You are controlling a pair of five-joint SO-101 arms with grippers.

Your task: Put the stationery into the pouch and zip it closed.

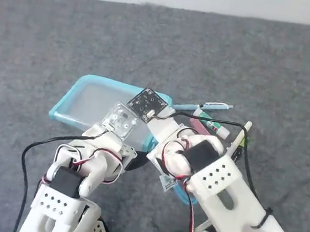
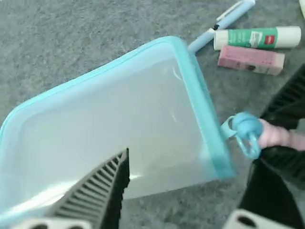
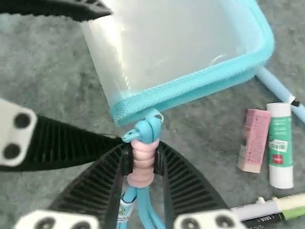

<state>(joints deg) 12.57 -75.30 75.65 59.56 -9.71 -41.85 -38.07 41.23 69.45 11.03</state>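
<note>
The pouch (image 1: 93, 101) lies on the grey counter (image 1: 250, 54) left of centre, a translucent case edged in teal; through its clear wall nothing but pale plastic can be made out, and the stationery all lies outside it, on the counter to its right. Farthest of these is a light blue pen (image 1: 211, 106); nearer than it come a white and green glue stick (image 2: 257, 38) and a pink eraser (image 2: 251, 60), side by side and just beside each other; nearest and rightmost is a white marker with a green end (image 3: 276, 207).

At the pouch's near right corner sits the teal zip pull (image 3: 143, 130), with a pink bead (image 3: 142, 167) strung on its cord; the right end effector (image 3: 142, 152) is clenched on that bead, one black finger on either side of it; whether the zip along that edge is closed cannot be told.

The left end effector (image 2: 114, 171) is over the near left part of the pouch, one ribbed finger lying across the clear wall; it is released.
</note>
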